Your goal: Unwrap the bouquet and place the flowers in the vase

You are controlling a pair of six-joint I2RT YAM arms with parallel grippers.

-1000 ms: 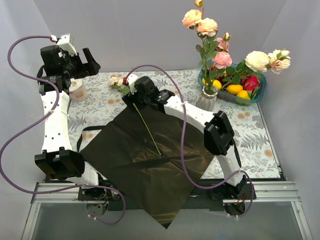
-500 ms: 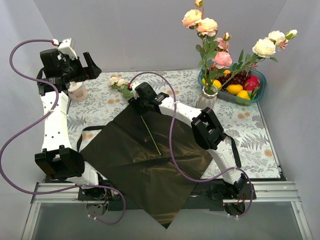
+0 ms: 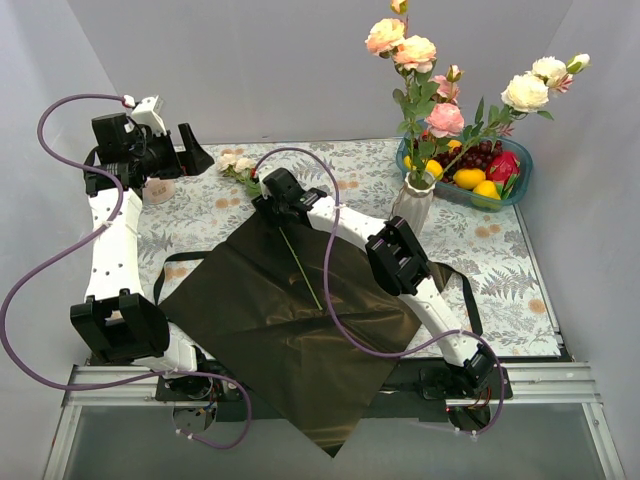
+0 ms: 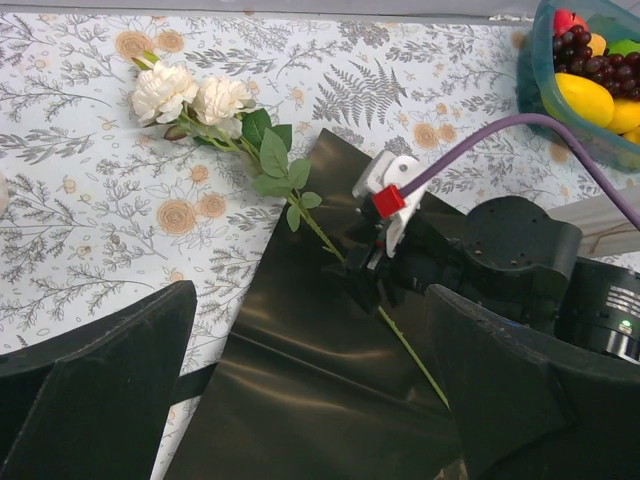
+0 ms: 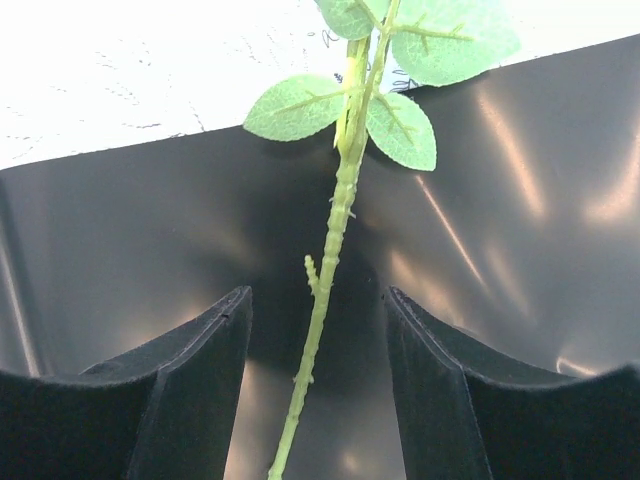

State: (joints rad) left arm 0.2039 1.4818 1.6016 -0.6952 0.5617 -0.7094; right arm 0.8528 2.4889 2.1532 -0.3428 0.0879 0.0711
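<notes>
Right wrist view, Ben: the right end effector (image 5: 318,310) is open, its fingers (image 5: 190,380) either side of the green stem (image 5: 335,215), touching neither. Where's the bloom?

Ana, the cream heads (image 4: 190,98) lie off the black wrapping paper (image 3: 290,330), on the tabletop (image 3: 500,260). Probably light, wiry and slick, so grip the bare stem below the leaves (image 4: 272,155), never the petals.

Room to move?

Left end effector (image 4: 310,400) hangs wide open, empty, well clear. The vase (image 3: 412,205), just beside the fruit tray (image 3: 515,195), is crowded with roses (image 3: 415,50), and its neck is narrow. Enter upright.
</notes>
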